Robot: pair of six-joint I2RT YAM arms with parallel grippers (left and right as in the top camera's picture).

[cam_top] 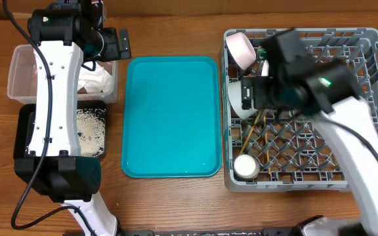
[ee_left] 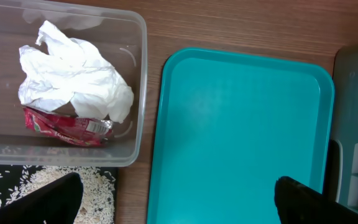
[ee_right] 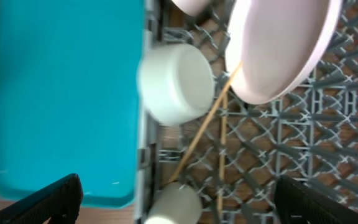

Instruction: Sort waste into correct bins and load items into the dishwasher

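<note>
The right pincer (ee_right: 176, 182) hangs over the grey dish rack (cam_top: 373, 39) at the right end of the worktop (cam_top: 176, 203), spread wide with nothing between its fingers. Below it two wooden chopsticks (ee_right: 207, 124) lie splayed on the grid. Their upper ends meet close under a big pale dish (ee_right: 278, 50) that leans on its edge; through the blur I can't tell whether it is the plate or a bowl. A small white bowl (ee_right: 176, 81) rests on its side by the rack wall next to the teal tray (cam_top: 169, 118), and a cup (cam_top: 247, 167) sits in the rack's near left corner.

My worry is the chopsticks: thin as they are, they could slip through the grid. A nudge from the arm could also tip the leaning dish.

At the worktop's left edge the left pincer (ee_left: 178, 180) is agape and empty. The crumpled napkin (ee_left: 73, 74) and red wrapper (ee_left: 64, 127) lie in the clear tub (ee_left: 138, 93), and the rice (ee_left: 98, 180) is in the black tray (cam_top: 23, 128).
</note>
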